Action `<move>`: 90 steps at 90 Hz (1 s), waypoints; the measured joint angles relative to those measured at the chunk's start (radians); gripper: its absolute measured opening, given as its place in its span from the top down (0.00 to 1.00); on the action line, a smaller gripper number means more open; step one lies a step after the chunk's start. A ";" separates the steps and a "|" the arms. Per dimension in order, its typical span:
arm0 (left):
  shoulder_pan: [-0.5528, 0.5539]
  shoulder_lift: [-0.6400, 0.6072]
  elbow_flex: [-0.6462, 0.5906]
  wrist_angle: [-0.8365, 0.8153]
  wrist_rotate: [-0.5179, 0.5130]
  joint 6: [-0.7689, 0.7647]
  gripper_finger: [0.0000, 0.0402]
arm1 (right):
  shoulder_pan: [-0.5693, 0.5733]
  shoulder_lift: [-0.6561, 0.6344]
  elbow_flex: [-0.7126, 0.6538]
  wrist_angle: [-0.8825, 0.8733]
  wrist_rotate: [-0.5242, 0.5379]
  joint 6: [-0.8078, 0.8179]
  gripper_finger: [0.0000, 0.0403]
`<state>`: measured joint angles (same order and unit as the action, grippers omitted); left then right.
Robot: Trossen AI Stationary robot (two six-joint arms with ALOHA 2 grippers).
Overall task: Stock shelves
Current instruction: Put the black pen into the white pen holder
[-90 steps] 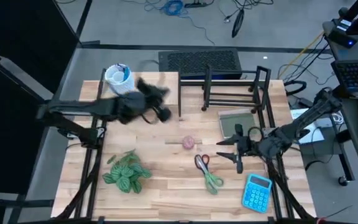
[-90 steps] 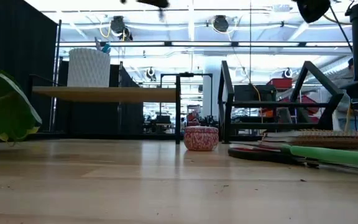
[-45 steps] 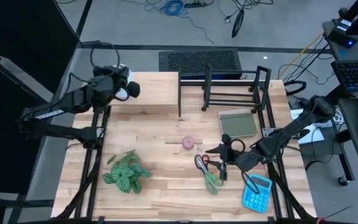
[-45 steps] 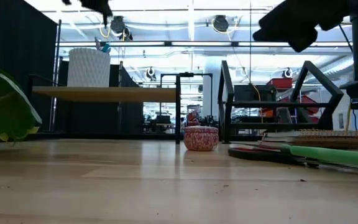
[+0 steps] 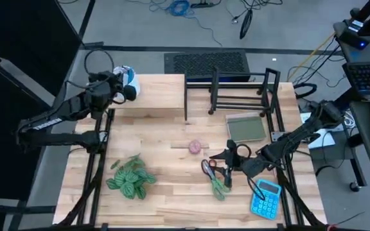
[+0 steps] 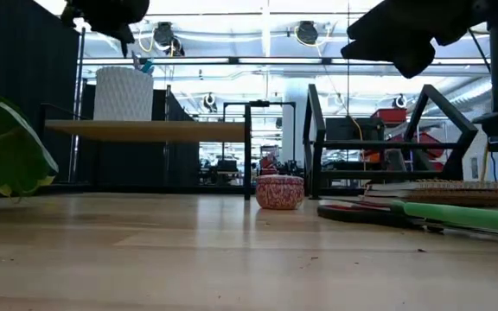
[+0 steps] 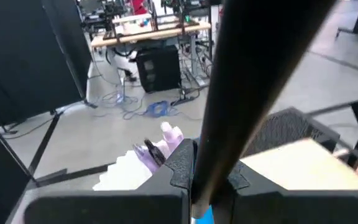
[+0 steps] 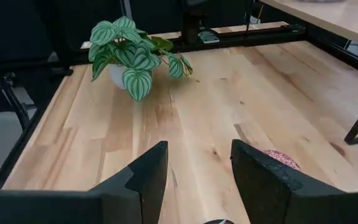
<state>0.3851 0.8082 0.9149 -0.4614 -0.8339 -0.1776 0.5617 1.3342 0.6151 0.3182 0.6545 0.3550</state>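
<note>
For 1 second the left gripper has stayed by the white cup on the pale-wood riser shelf, far left; its opening cannot be told. The right gripper, fingers parted and empty, has dropped over the scissors, likely to grip them next.

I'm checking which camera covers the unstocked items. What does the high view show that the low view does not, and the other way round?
Only the high view shows the blue calculator and the whole potted plant, plus the left gripper by the white cup and the right gripper with fingers open above the scissors. Only the low view shows the room behind the table and the clear space under the wooden shelf. Both show that shelf, the black wire rack, the cup, the pink tin and the scissors.
</note>
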 joint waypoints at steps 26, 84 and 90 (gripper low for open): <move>0.027 0.008 -0.030 0.002 0.028 0.004 0.99 | 0.000 -0.001 0.000 0.015 0.000 0.001 0.61; 0.028 0.030 -0.060 -0.027 0.056 -0.018 0.97 | 0.000 -0.001 0.000 0.005 0.000 0.022 0.61; 0.029 0.030 -0.060 -0.027 0.079 -0.020 0.97 | 0.000 -0.001 0.000 0.005 0.000 0.019 0.61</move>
<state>0.4137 0.8383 0.8551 -0.4881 -0.7550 -0.1974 0.5621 1.3334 0.6151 0.3231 0.6544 0.3744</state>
